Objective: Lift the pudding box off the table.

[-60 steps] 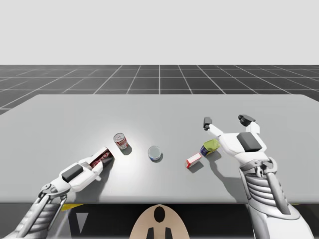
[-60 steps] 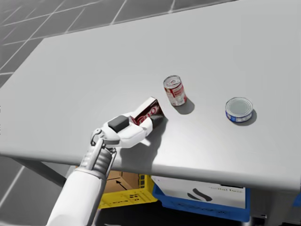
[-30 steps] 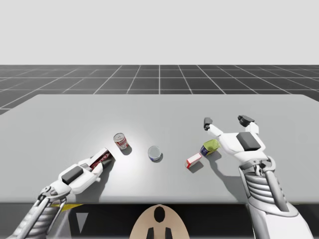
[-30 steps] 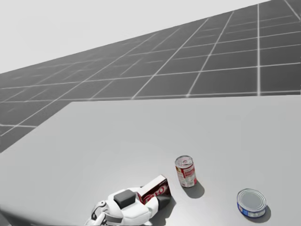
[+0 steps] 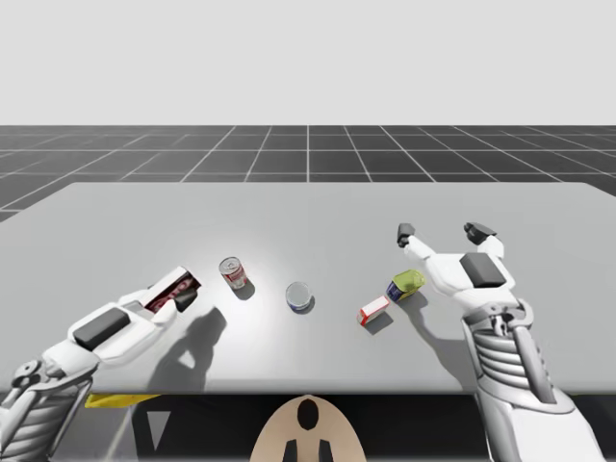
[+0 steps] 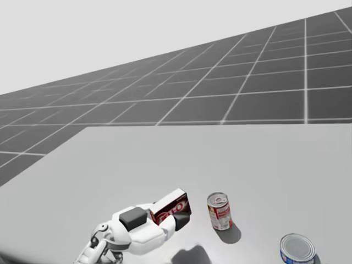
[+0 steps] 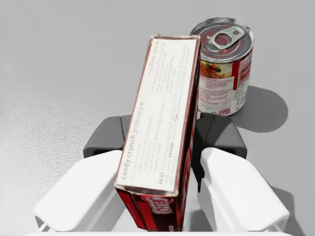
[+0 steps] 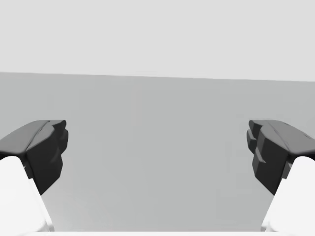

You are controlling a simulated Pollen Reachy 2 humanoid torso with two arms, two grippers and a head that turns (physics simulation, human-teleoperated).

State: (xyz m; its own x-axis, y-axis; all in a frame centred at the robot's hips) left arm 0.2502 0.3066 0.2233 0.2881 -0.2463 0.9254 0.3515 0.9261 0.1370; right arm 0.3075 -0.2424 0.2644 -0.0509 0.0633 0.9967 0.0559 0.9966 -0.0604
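Pudding box (image 5: 173, 288) clamped in left tool (image 5: 177, 295), clear of surface (image 5: 318, 207)

Nearest my body, my left tool (image 7: 162, 138) grips the pudding box (image 7: 160, 118) with 1 dark pad pressed on each of its 2 broad faces. In the high view the box hangs above the surface, and its shadow lies apart from it, closer to the near edge. The box is closed, long and flat, and held on edge. Its broad faces are dark red with white lettering, and the narrow upper face is white with small print. In the head view the box (image 6: 171, 207) juts out of the tool (image 6: 174, 215) and tilts upward, with its red face toward the camera.

Just ahead of the box stands a red can (image 7: 224, 66), upright on the surface and apart from the box. Its pull-tab lid is sealed, so nothing of its contents can be seen. To the right of the can (image 5: 233, 273) sits a low tin (image 5: 299, 296) with a blue band and a shut silver lid.

Further right lies a small red and white box (image 5: 374, 310), closed, on its side. Touching or just beside it is a yellow-green and blue container (image 5: 406, 284), and I cannot tell what it holds.

Beyond that container my right tool (image 5: 441, 233) hovers with its fingers (image 8: 45, 146) spread wide and only bare surface between them.
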